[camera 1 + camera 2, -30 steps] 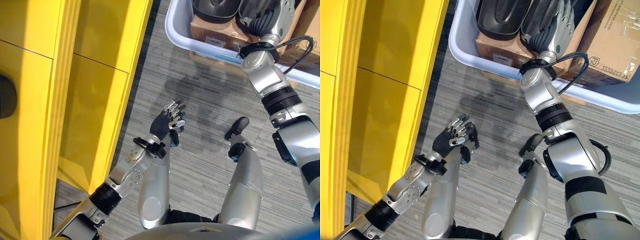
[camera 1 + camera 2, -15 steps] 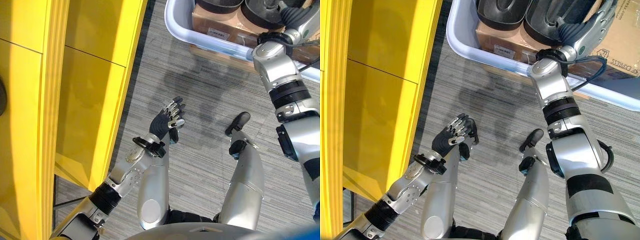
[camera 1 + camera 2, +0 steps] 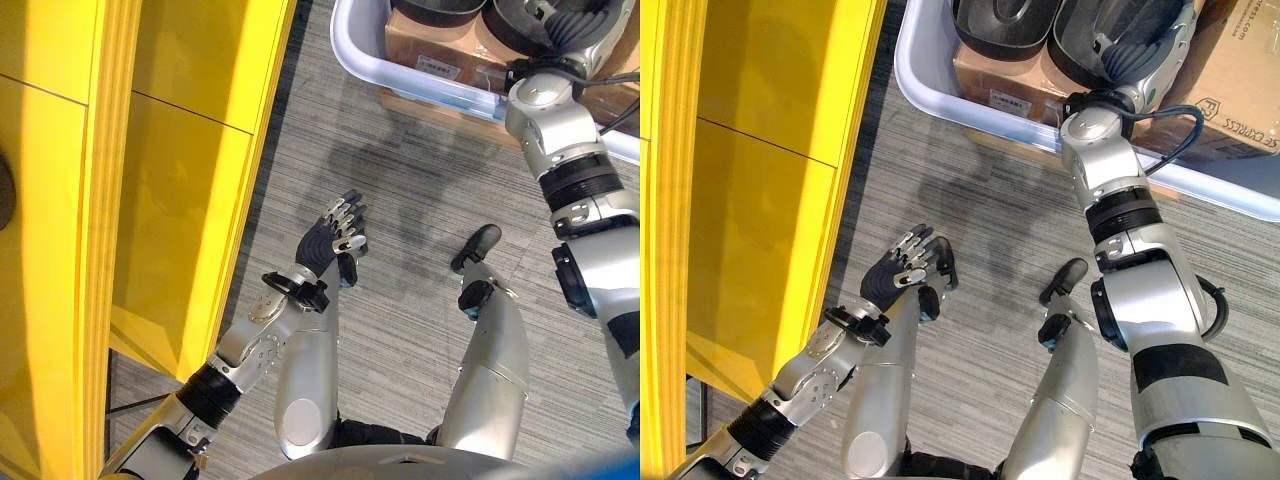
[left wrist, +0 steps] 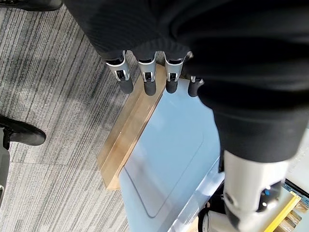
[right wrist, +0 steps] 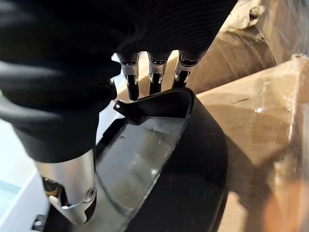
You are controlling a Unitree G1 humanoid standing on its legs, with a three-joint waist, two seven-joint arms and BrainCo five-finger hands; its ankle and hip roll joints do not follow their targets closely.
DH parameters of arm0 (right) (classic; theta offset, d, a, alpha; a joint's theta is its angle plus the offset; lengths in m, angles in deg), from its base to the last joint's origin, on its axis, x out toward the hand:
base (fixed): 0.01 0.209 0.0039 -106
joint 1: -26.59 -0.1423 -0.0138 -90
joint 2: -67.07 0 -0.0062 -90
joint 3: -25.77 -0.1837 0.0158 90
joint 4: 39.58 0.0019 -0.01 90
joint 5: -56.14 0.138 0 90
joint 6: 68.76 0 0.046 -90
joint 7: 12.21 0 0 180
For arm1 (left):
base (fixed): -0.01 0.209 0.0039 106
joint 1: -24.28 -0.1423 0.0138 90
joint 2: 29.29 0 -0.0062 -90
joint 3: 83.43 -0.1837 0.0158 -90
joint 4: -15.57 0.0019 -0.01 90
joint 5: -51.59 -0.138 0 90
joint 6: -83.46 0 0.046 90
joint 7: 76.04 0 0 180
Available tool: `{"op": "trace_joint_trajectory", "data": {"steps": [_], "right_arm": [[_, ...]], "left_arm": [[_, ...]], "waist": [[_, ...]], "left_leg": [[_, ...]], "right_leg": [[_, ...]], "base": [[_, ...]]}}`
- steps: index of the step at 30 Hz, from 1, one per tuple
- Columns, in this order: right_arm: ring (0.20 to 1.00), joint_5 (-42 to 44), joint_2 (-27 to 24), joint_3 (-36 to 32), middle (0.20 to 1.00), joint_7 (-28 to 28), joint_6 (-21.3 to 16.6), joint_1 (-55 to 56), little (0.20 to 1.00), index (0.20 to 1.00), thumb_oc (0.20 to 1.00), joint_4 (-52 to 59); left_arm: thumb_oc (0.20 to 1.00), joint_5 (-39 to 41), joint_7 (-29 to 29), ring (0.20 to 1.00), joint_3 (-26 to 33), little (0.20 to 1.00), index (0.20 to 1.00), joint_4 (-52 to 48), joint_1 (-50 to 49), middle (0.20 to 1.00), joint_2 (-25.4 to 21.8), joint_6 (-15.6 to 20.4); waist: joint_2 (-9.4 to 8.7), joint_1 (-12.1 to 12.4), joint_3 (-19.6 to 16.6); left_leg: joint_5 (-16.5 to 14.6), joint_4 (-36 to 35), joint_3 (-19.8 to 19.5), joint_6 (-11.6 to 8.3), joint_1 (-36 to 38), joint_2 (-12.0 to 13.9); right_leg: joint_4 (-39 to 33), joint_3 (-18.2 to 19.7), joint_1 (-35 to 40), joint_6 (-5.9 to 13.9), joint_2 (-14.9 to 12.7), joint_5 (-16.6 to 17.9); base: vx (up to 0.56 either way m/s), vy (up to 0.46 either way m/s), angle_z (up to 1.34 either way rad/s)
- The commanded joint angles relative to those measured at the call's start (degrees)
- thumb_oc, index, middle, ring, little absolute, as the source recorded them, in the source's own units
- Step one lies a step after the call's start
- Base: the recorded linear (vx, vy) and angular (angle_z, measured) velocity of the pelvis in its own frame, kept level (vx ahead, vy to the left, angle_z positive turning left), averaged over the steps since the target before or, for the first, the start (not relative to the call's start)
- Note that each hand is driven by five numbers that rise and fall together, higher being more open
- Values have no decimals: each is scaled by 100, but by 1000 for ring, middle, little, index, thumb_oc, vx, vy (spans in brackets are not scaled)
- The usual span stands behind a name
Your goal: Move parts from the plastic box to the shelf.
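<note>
A pale blue plastic box (image 3: 925, 92) stands on the floor at the top right. Two black moulded parts, one (image 3: 1002, 20) beside the other (image 3: 1080, 45), lie in it on a cardboard carton (image 3: 1012, 88). My right hand (image 3: 1138, 48) reaches into the box and rests on the right-hand part. In the right wrist view that hand (image 5: 72, 63) sits over the rim of the black part (image 5: 198, 159). My left hand (image 3: 335, 235) hangs open over the grey carpet, holding nothing. The yellow shelf (image 3: 180, 150) rises on the left.
A dark object (image 3: 4, 195) shows at the shelf's far left edge. A second cardboard carton (image 3: 1240, 70) lies in the box at the right. In the left wrist view the box's side (image 4: 169, 154) sits on a wooden board (image 4: 128, 135).
My right hand has swung back to the left inside the box and now lies over the right-hand black part. The left hand has barely moved.
</note>
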Motion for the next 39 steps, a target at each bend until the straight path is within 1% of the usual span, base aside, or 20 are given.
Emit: {"op": "trace_joint_trajectory", "data": {"steps": [1,2,4,7,8,11,14,18,19,23,25,27,28,30,33,34,37,39], "right_arm": [[1000,760,-137,478,1000,-307,-65,385,1000,1000,1000,-68],[1000,915,-133,466,1000,-255,-104,386,1000,1000,1000,-81],[1000,1492,-146,343,1000,-171,-312,417,1000,1000,1000,-235],[1000,1683,-120,227,1000,54,-582,429,1000,1000,1000,-456],[1000,1555,-127,96,1000,207,-751,478,1000,1000,1000,-506],[1000,1621,-103,56,1000,98,-649,529,1000,1000,1000,-433],[1000,1625,-41,110,1000,9,-543,555,1000,1000,1000,-394],[1000,1806,-29,136,1000,38,-518,565,1000,1000,1000,-351],[1000,1792,-26,131,1000,29,-534,576,1000,1000,1000,-371],[1000,1984,-1,143,1000,-62,-522,599,1000,1000,1000,-464],[1000,2000,12,165,1000,-171,-466,609,1000,1000,1000,-496],[1000,2108,18,184,1000,-360,-330,620,1000,1000,1000,-497],[1000,2285,26,206,1000,-437,-318,621,1000,1000,1000,-498],[1000,2879,59,210,1000,-557,-479,625,1000,1000,1000,-537],[1000,3620,130,129,1000,-749,-549,626,1000,1000,1000,-595],[1000,3908,175,98,1000,-832,-646,640,1000,1000,1000,-649],[1000,4073,238,28,1000,-944,-678,666,1000,1000,1000,-689],[1000,4243,280,12,1000,-1096,-562,683,1000,1000,1000,-696]], "left_arm": [[1000,-43,162,1000,-97,1000,1000,-564,-205,1000,23,87],[1000,-44,155,1000,-93,1000,1000,-571,-205,1000,16,82],[1000,-16,163,1000,-44,1000,1000,-611,-226,1000,-37,42],[1000,-28,170,1000,-51,1000,1000,-585,-221,1000,-51,60],[1000,-45,129,1000,-80,1000,1000,-584,-216,1000,-48,76],[1000,-47,144,1000,-83,1000,1000,-556,-227,1000,-23,99],[1000,-103,115,1000,-79,1000,1000,-589,-193,1000,28,40],[1000,-88,126,1000,-73,1000,1000,-615,-218,1000,14,43],[1000,-81,109,1000,-62,1000,1000,-628,-201,1000,9,5],[1000,-114,84,1000,-84,1000,1000,-589,-179,1000,21,32],[1000,-108,102,1000,-61,1000,1000,-581,-165,1000,28,33],[1000,-103,69,1000,-63,1000,1000,-590,-161,1000,26,28],[1000,-105,72,1000,-49,1000,1000,-587,-155,1000,29,12],[1000,-121,102,1000,-26,1000,1000,-576,-145,1000,26,-32],[1000,-70,126,1000,1,1000,1000,-540,-116,1000,-22,-38],[1000,-70,131,1000,3,1000,1000,-511,-104,1000,-20,-39],[1000,-49,144,1000,22,1000,1000,-509,-89,1000,-53,-58],[1000,-74,172,1000,22,1000,1000,-493,-80,1000,-60,-80]], "waist": [[297,205,-175],[296,208,-175],[298,225,-175],[304,240,-175],[312,234,-175],[314,228,-175],[320,227,-175],[328,233,-175],[323,233,-175],[307,232,-175],[313,235,-175],[313,234,-175],[313,237,-175],[308,246,-175],[311,266,-175],[306,277,-175],[305,297,-175],[297,310,-175]], "left_leg": [[-167,-407,-776,-510,-62,-14],[-167,-402,-780,-510,-70,-12],[-170,-390,-799,-512,-91,-22],[-181,-378,-808,-507,-120,-23],[-199,-359,-821,-496,-153,-37],[-198,-356,-807,-498,-173,-36],[-191,-346,-794,-496,-216,-23],[-190,-335,-789,-491,-243,-27],[-190,-324,-793,-492,-251,-25],[-187,-330,-796,-493,-250,-18],[-174,-341,-792,-494,-263,-20],[-170,-342,-796,-488,-276,-27],[-162,-342,-794,-492,-287,-22],[-143,-363,-805,-505,-284,-24],[-117,-390,-821,-505,-298,-30],[-117,-389,-834,-501,-305,-34],[-115,-379,-845,-491,-324,-36],[-109,-374,-851,-490,-333,-39]], "right_leg": [[909,168,-74,443,-66,-794],[914,166,-78,442,-67,-796],[941,156,-84,442,-64,-811],[949,143,-87,439,-57,-824],[961,145,-111,444,-41,-830],[953,149,-135,441,-31,-825],[966,152,-178,436,-35,-826],[994,154,-216,433,-40,-825],[990,150,-213,435,-41,-821],[948,133,-195,438,-30,-801],[945,135,-211,439,-29,-793],[946,139,-228,438,-28,-787],[950,144,-237,436,-24,-785],[946,148,-232,432,-18,-792],[974,137,-244,431,-7,-800],[990,129,-245,425,-5,-812],[1019,113,-250,423,-1,-819],[1004,93,-240,420,6,-813]], "base": [[0,0,0],[0,0,0],[0,0,0],[0,0,0],[0,0,0],[0,0,0],[0,0,0],[0,0,0],[0,0,0],[0,0,0],[0,0,0],[0,0,0],[0,0,0],[0,0,0],[0,0,0],[0,0,0],[6,-18,3],[11,-39,2]]}}
